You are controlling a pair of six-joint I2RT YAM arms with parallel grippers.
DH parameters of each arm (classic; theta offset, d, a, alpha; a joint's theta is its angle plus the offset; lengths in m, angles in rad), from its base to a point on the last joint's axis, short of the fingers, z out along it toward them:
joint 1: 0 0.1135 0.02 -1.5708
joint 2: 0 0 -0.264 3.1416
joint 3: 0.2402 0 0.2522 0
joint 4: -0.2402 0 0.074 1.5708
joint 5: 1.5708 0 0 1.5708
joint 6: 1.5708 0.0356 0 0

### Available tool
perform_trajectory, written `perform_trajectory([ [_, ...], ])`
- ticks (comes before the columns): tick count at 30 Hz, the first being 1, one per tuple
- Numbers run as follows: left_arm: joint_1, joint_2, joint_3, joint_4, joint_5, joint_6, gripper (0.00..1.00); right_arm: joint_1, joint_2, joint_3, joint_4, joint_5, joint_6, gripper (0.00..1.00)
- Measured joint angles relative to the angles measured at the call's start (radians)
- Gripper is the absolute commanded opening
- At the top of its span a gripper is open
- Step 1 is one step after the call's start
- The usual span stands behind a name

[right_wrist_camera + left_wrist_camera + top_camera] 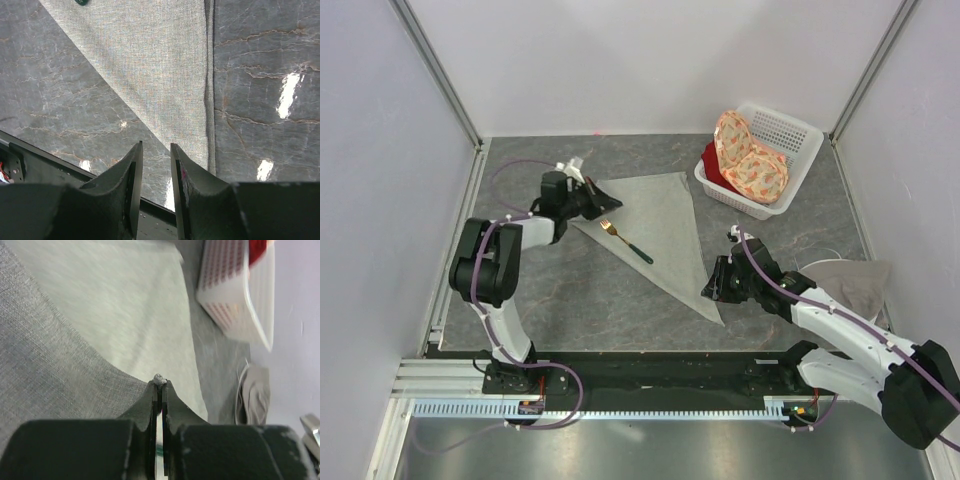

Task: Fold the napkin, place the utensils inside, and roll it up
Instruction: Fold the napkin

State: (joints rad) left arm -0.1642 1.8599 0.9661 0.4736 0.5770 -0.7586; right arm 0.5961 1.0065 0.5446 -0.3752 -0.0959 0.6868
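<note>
Near the arm bases, the right fingers (134, 165) sit slightly parted, empty, by the near tip of the sage-grey cloth napkin (665, 225), a folded triangle; a beige-grey cloth (850, 280) lies well right. Farther, the left fingers (152, 397) pinch the napkin's left corner beside the gold-headed, green-handled fork (627, 243) resting on it: a quick pull could spill the fork. Beyond, a white plastic basket (782, 125) of orange floral cloths (750, 160) obstructs nothing.

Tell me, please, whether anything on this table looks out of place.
A darker beige-grey cloth lies crumpled at the right edge of the table, apart from the folded napkin; nothing else stands out.
</note>
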Motion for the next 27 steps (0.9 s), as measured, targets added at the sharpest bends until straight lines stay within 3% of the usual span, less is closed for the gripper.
perform_trajectory([
  [6,-0.121,0.0,-0.048,0.029,0.009,0.001,0.02,0.0,-0.026,0.0,-0.008,0.004,-0.003,0.37],
  [27,-0.23,-0.03,-0.249,0.101,0.031,0.098,0.02,0.0,-0.012,0.009,-0.015,0.006,-0.003,0.37],
])
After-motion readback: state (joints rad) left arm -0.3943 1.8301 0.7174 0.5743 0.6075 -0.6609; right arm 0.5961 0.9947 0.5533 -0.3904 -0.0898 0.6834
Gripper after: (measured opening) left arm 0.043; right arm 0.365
